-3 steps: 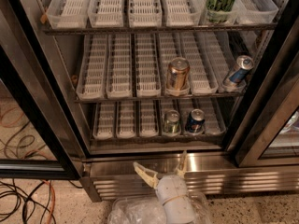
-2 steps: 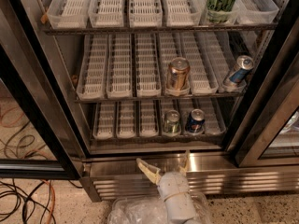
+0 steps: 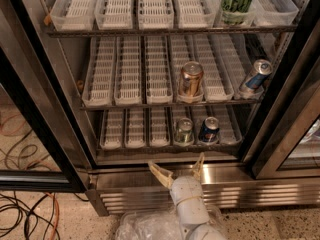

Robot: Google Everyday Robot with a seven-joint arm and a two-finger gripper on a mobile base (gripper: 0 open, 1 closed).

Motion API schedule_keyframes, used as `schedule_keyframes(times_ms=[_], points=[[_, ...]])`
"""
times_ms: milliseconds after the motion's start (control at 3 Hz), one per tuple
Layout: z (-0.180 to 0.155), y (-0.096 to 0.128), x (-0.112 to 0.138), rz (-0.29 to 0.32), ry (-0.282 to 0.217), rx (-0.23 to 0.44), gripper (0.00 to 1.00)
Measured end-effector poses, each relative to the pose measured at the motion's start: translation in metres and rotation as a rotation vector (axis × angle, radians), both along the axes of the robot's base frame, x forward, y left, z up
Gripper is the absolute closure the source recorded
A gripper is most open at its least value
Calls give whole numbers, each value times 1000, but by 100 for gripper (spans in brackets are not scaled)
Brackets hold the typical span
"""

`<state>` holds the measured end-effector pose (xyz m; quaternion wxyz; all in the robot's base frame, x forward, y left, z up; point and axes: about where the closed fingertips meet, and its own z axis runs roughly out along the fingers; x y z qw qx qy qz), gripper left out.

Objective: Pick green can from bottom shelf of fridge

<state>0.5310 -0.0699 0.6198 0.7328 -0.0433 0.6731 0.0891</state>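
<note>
The green can (image 3: 184,131) stands upright at the front of the bottom shelf (image 3: 135,134) of the fridge (image 3: 60,109), with a blue can (image 3: 209,129) just to its right. My gripper (image 3: 176,165) is below the shelf, in front of the steel sill, slightly left of and below the green can. Its two tan fingers (image 3: 161,174) are spread apart and hold nothing. The white arm (image 3: 189,206) rises from the bottom edge of the view.
The middle shelf holds a copper can (image 3: 190,79) and a tilted blue-and-silver can (image 3: 255,76). A tall green-and-white can (image 3: 237,1) stands on the top shelf. The louvred steel base (image 3: 250,194) is behind the arm. Black door frames (image 3: 35,114) flank the opening. Cables (image 3: 25,209) lie on the floor at left.
The gripper has moved forward a little and shifted slightly right, closer to the bottom shelf. The cans have not moved.
</note>
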Motion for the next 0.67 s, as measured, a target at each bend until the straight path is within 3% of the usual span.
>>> schedule_keyframes(times_ms=[333, 667], points=[[-1, -2, 12, -14, 3, -1, 0], [-11, -14, 30, -70, 16, -18, 0]])
